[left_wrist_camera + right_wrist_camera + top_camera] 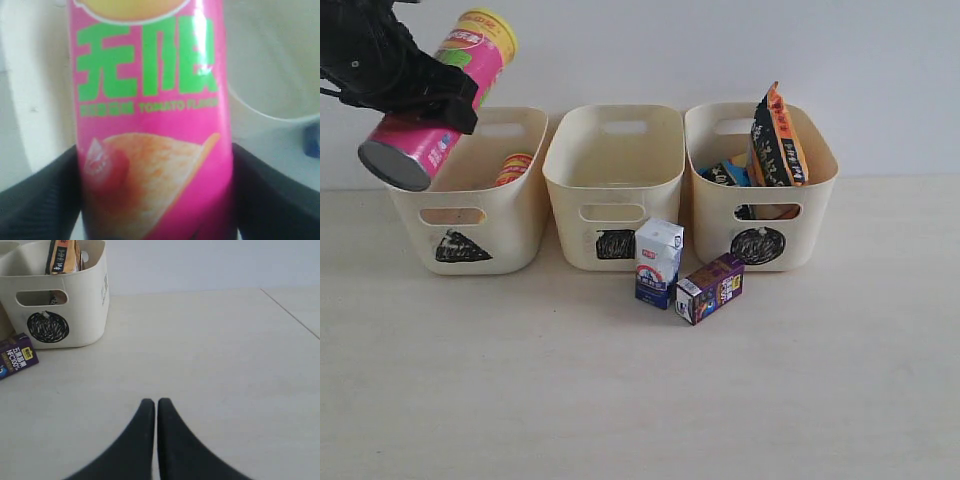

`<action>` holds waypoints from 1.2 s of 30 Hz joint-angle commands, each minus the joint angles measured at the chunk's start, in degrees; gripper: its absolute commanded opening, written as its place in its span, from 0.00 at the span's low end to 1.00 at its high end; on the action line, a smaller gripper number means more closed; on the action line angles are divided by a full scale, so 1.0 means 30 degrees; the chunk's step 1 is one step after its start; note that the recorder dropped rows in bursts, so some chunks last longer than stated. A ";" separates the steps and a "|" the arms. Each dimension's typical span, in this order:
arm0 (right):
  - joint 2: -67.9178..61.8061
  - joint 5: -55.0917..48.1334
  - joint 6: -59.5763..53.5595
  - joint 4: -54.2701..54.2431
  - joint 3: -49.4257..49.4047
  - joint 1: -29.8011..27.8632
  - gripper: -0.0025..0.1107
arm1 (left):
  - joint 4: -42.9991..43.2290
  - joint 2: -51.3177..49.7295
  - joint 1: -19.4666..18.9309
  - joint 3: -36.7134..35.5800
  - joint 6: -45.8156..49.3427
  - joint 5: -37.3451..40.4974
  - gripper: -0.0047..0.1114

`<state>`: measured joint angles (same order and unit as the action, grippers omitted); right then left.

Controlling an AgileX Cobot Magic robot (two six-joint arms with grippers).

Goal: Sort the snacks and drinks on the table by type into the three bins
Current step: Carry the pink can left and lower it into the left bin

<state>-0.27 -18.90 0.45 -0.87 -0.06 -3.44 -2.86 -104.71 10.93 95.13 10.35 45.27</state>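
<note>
Pink tube, clamped by left tool, tilts over triangle bin; right tool closed

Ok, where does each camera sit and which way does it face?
Exterior: before the table, facing the three bins; left gripper upper left.
Left wrist: on the left arm, looking along its fingers at the clamped pink tube.
Right wrist: low over the table, facing the circle bin and purple carton; shut right gripper shows.
Shared: exterior and right wrist both show that bin and carton.

Lab-like test bench: bare table (plain white wall).
</note>
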 commanded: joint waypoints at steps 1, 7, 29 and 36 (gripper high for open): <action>0.0090 0.0146 -0.0042 0.0043 0.0020 -0.0003 0.02 | 0.2628 -0.2475 -0.0359 0.2640 -0.2293 -0.1123 0.08; 0.0090 0.0146 -0.0042 0.0043 0.0020 -0.0003 0.02 | 0.2751 -0.5510 -0.0359 0.6602 -0.2361 -0.1206 0.08; 0.0090 0.0146 -0.0042 0.0043 0.0020 -0.0003 0.02 | 0.3200 -0.9571 -0.0447 0.9701 -0.2361 -0.0769 0.37; 0.0090 0.0146 -0.0042 0.0043 0.0020 -0.0003 0.02 | 0.3254 -0.9571 -0.0447 0.9701 -0.2361 -0.0581 0.77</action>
<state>-0.27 -18.90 0.45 -0.87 -0.06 -3.44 6.45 -133.77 9.77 123.83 3.68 43.38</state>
